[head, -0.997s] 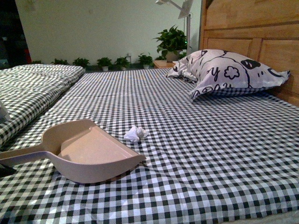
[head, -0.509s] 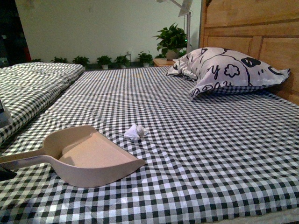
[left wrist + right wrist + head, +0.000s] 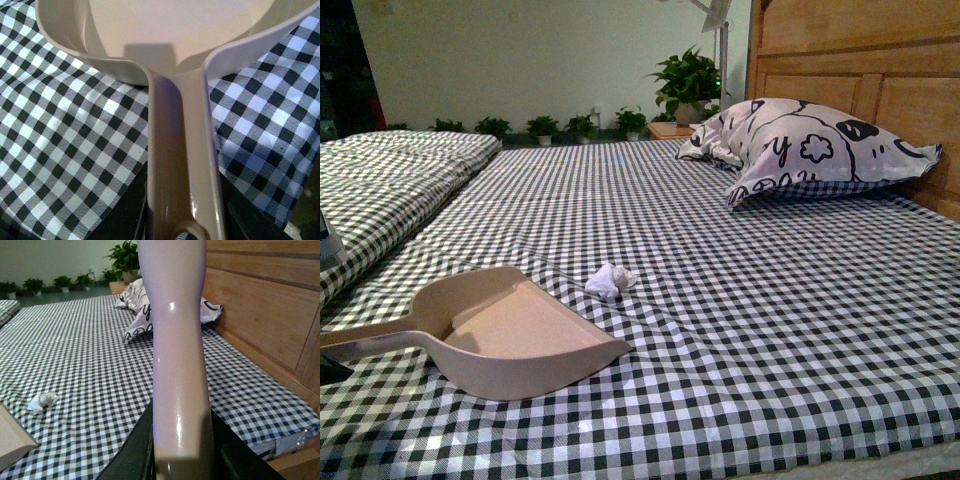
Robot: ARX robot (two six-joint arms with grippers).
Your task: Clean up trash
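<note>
Dustpan (image 3: 520, 335) lower, mouth toward trash (image 3: 610, 281) (handle leftward)

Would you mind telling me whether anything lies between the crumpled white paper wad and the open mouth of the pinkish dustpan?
Nothing visible does. The crumpled white paper wad lies apart from the open lip of the pinkish plastic dustpan, with only black-and-white checked bedsheet between.
</note>
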